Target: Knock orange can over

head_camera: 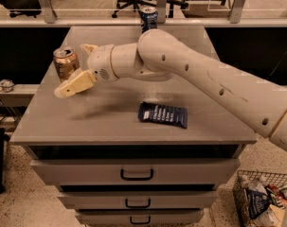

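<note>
The orange can (65, 63) stands upright near the back left of the grey cabinet top (105, 122). It has an orange-gold mottled label and a silver top. My gripper (73, 71) is right next to the can on its right side, with its fingers spread open. The lower cream finger (76, 84) reaches in front of the can's lower right side. The upper finger (89, 48) sits just behind and to the right of the can. The gripper holds nothing. My white arm comes in from the right across the cabinet top.
A flat dark blue snack packet (163, 114) lies mid-right on the top. A dark blue can (148, 17) stands at the back edge. Drawers (136, 173) face front. A wire basket (261, 197) sits on the floor at the right. Office chairs stand behind.
</note>
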{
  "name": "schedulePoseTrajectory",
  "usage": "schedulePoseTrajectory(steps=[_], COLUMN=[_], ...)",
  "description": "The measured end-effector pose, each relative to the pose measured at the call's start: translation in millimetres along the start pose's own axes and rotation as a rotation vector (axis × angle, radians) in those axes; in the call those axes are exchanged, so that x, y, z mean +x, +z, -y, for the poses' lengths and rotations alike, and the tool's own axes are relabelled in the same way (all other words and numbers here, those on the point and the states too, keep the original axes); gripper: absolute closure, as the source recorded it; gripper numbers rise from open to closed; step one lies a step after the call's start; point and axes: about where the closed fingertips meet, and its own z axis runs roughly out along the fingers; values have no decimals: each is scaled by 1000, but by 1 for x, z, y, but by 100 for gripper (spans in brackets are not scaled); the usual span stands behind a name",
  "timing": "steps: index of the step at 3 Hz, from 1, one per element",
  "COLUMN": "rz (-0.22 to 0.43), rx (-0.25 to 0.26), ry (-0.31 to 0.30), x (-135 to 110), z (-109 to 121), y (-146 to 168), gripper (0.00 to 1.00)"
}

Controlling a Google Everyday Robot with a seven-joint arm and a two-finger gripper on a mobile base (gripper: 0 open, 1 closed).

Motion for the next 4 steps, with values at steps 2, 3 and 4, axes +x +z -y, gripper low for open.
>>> schedulePoseTrajectory(steps=[2,3,4], rz=[37,51,28], rx=[0,2,23], ry=[24,19,-22], x=[2,-5,-16], z=[0,2,15], y=[22,22,6], gripper=[41,64,88])
